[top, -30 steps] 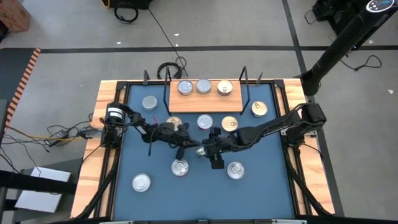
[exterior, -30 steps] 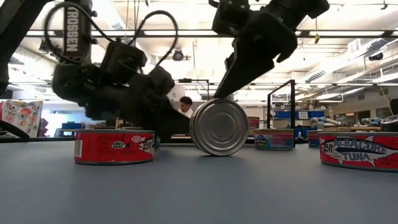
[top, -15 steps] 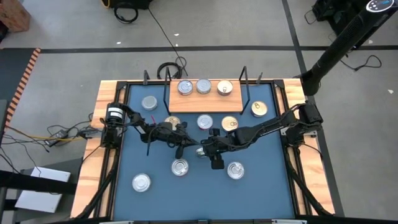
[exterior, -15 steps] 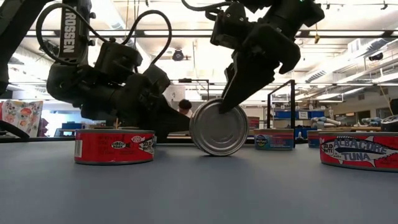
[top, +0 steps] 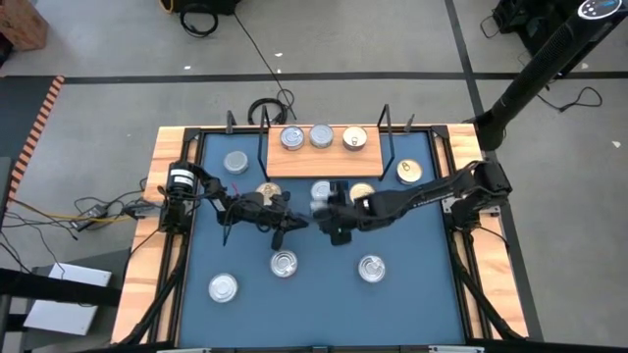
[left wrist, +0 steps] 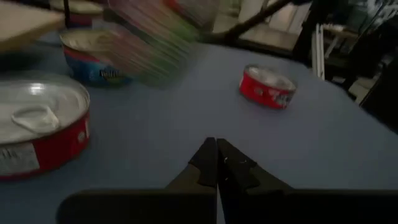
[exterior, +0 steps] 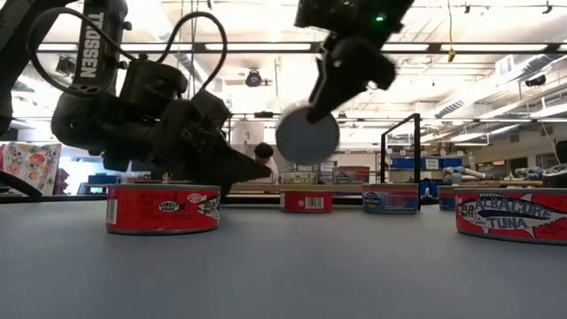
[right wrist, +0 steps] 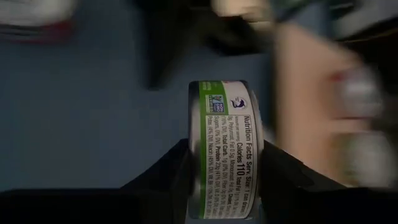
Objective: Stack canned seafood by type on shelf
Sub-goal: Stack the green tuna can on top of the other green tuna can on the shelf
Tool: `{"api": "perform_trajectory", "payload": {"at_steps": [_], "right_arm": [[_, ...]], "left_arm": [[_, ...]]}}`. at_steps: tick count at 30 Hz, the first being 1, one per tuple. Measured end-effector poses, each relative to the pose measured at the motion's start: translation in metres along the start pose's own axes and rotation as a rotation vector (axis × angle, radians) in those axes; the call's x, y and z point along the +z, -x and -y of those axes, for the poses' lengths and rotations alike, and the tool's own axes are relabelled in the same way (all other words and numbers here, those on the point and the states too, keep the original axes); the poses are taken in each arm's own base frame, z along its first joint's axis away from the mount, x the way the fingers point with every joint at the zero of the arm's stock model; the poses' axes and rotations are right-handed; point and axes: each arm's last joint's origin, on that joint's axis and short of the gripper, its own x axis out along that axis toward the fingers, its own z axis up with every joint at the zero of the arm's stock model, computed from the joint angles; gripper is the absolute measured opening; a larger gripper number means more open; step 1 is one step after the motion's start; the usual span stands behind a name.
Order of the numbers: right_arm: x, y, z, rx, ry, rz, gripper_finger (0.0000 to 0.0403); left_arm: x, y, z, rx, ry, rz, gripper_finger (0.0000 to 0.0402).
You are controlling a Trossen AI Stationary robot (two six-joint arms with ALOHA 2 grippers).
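My right gripper (top: 324, 210) holds a tin (exterior: 306, 135) with a green label (right wrist: 227, 143) in the air over the mat's middle. The shelf (top: 322, 162), a light board between black wire uprights, lies at the far edge with three tins (top: 321, 135) resting flat on it. More tins sit flat on the blue mat, among them two near ones (top: 284, 263) (top: 371, 268) and a gold-topped one (top: 409, 173). My left gripper (top: 297, 225) is shut with nothing in it, low over the mat just left of the held tin; its closed tips (left wrist: 216, 163) point across the mat. My right gripper pinches the tin between its two fingers (right wrist: 168, 171), one on each flat face (exterior: 312, 120). The fingers slant down from above. The tin stands on edge, its labelled side wall toward the wrist camera, lifted clear of the mat.
A red-sided tin (exterior: 163, 209) and an albacore tuna tin (exterior: 511, 215) lie near the mat's front. Two tins (top: 322, 189) (top: 361, 194) sit between the held tin and the shelf. A person shows in the room beyond. Wooden rims (top: 167, 157) border the mat.
My right gripper has taken up the tin that stood on edge on the mat, raising it clear and carrying it toward the far edge and the shelf, its wrist rolling as it rose.
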Motion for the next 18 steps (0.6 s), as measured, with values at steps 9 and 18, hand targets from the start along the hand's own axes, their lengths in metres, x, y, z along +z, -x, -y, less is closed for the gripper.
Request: {"api": "perform_trajectory", "payload": {"at_steps": [9,18], "right_arm": [[-0.004,-0.039,0.075,-0.333,0.117,-0.058,0.0147],[-0.018,-0.075,0.138,-0.416,0.171,-0.036,0.0147]], "left_arm": [[0.000,0.000,0.000,0.000,0.001,-0.001,0.0003],[0.000,-0.001,-0.001,0.003,-0.002,-0.002,0.0003]]}}
